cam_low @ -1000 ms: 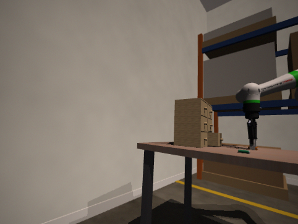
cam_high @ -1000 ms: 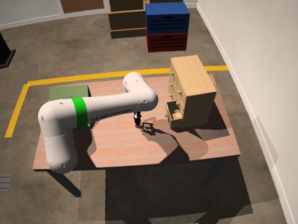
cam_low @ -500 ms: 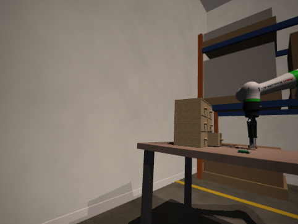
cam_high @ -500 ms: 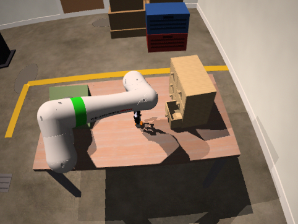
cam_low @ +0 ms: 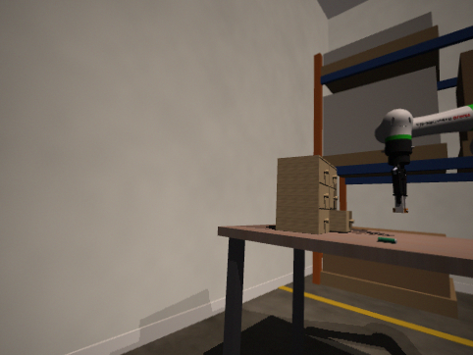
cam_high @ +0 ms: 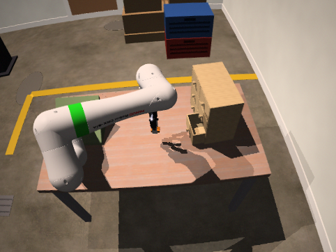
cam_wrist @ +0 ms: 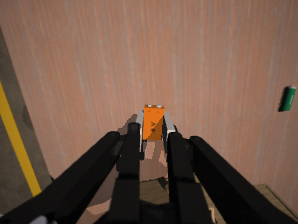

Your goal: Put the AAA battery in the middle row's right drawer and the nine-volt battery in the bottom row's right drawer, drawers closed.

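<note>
Orange block: the nine-volt battery [cam_wrist: 153, 121], a small rectangular box, is pinched between the two black fingers of the gripper [cam_wrist: 152, 136], held in the air above the table.
Green cylinder: the AAA battery [cam_wrist: 286, 98] lies on its side on the table, well apart from the gripper.
Table [cam_high: 146, 163]: a reddish wood-grain top on dark legs.
Small chest [cam_high: 217, 101]: a pale wooden box at the table's far right, drawers with small knobs facing the arm.
Bottom right drawer [cam_high: 196, 127]: pulled out, an open tray, near the gripper and lower than it.
Arm [cam_high: 104, 116]: smooth white tubes with a green band, reaching across the table top.
Green block [cam_high: 70, 101]: raised, under the arm's base side.
Around: red and blue crates [cam_high: 188, 29] and brown boxes on the floor beyond; a shelf rack [cam_low: 318, 123] with an orange post behind.
Open room: bare wood between gripper and open drawer; a yellow floor line [cam_high: 17, 123] beyond the table's edge.
</note>
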Motion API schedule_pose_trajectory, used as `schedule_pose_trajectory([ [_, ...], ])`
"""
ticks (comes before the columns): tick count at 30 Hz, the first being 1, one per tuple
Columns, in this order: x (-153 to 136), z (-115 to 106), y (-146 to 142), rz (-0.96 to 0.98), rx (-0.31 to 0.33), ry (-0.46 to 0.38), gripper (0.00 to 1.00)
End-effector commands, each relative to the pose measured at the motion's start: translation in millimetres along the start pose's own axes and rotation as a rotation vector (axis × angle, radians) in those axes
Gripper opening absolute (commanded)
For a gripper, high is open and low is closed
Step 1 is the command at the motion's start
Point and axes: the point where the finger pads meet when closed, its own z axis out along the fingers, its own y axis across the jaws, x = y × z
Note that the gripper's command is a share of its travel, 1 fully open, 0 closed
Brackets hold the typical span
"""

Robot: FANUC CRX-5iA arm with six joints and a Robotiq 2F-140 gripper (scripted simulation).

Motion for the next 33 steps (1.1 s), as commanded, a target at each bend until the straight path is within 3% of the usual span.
schedule_pose_trajectory([
  [1, -0.2, -2.6, -0.1, 0.000, 0.001, 0.000, 0.14],
  [11, -2.0, -2.7, 1.6, 0.113, 0.001, 0.000, 0.14],
  [33, -26.8, -3.3, 27.5, 1.021, -0.019, 0.014, 0.14],
])
